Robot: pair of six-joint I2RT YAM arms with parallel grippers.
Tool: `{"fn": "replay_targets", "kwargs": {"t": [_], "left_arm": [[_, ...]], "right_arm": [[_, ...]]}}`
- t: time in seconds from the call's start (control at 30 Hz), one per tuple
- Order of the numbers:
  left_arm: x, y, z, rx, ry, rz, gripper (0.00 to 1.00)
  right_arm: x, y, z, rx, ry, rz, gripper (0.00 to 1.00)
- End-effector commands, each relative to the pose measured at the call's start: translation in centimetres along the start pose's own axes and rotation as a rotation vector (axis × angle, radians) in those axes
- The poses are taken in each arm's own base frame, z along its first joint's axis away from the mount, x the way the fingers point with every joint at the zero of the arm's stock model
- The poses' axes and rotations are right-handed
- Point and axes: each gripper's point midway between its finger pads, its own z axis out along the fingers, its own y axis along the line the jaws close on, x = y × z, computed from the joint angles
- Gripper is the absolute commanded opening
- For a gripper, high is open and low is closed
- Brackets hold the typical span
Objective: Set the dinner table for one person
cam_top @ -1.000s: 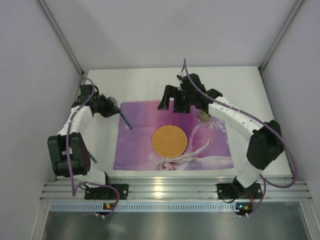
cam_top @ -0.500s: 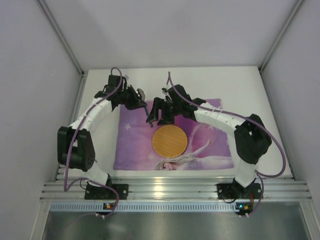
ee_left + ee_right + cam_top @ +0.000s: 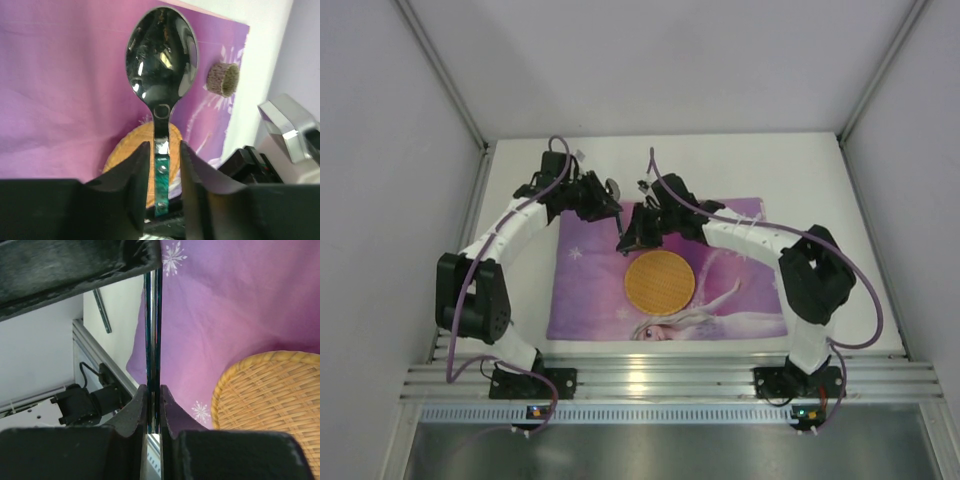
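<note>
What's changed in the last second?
Both arms swung inward. The left gripper carried the spoon over the far edge of the placemat; the right gripper shut on its handle, and the left now shows gaps beside it. Placemat and woven coaster stayed put.

Pale lilac-grey panels close the space in: a back wall (image 3: 660, 60) at 12 o'clock, a left wall (image 3: 380, 200) at 9 and a right wall (image 3: 920, 200) at 3. Metal corner posts (image 3: 440, 70) slant in from 11 and 1. The white dinner table (image 3: 800, 160) lies between them. At 6 o'clock, an aluminium rail (image 3: 660, 378) catches soft overhead glare, with a brushed steel sheet (image 3: 660, 450) below.
</note>
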Motion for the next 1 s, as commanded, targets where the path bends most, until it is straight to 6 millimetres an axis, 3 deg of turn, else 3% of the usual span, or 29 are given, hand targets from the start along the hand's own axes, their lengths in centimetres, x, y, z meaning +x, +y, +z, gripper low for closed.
{"fn": "replay_targets", "kwargs": {"t": [0.0,0.03,0.07,0.2,0.23,0.3,0.33,0.37,0.43,0.47,0.63,0.7,0.97], "left_arm": [[-0.6,-2.9,-1.4,0.109,-0.029,0.065,0.4],[-0.3,-2.5,-1.4,0.095,-0.017,0.07,0.51],[-0.1,-2.3,-1.5,0.087,-0.014,0.076,0.98],[0.8,-0.4,-2.0,0.03,-0.008,0.095,0.99],[0.7,0.3,-2.4,0.004,-0.019,0.103,0.99],[0.9,1.8,-2.9,-0.037,-0.026,0.102,0.99],[0.2,2.7,-3.6,-0.065,-0.058,0.109,0.99],[0.4,3.9,-3.9,-0.1,-0.053,0.099,0.99],[-0.3,5.7,-5.0,-0.158,-0.083,0.098,0.99],[0.2,6.9,-5.3,-0.186,-0.071,0.086,0.99],[0.6,13.3,-7.4,-0.324,-0.069,-0.017,0.99],[0.8,14.9,-8.1,-0.34,-0.07,-0.054,0.99],[2.0,18.1,-9.8,-0.456,-0.072,-0.107,0.98]], "right_arm": [[-1.2,0.2,-1.8,0.001,-0.068,0.003,0.0],[-1.3,-0.1,-2.3,0.007,-0.077,0.01,0.0],[-0.9,-1.4,-2.6,0.031,-0.075,0.029,0.0],[-1.1,-4.3,-6.9,0.074,-0.146,0.071,0.0],[0.3,-6.5,-7.3,0.117,-0.132,0.094,0.0],[0.7,-7.5,-9.7,0.128,-0.171,0.105,0.0],[2.4,-9.4,-10.1,0.17,-0.146,0.124,0.0],[2.8,-9.4,-11.1,0.169,-0.163,0.119,0.0],[4.7,-12.0,-12.0,0.228,-0.153,0.157,0.0],[4.9,-12.2,-12.9,0.229,-0.178,0.159,0.0],[8.1,-15.2,-14.2,0.279,-0.163,0.223,0.0],[9.0,-15.8,-14.4,0.296,-0.144,0.232,0.0],[12.4,-18.4,-14.3,0.356,-0.044,0.271,0.0]]}}
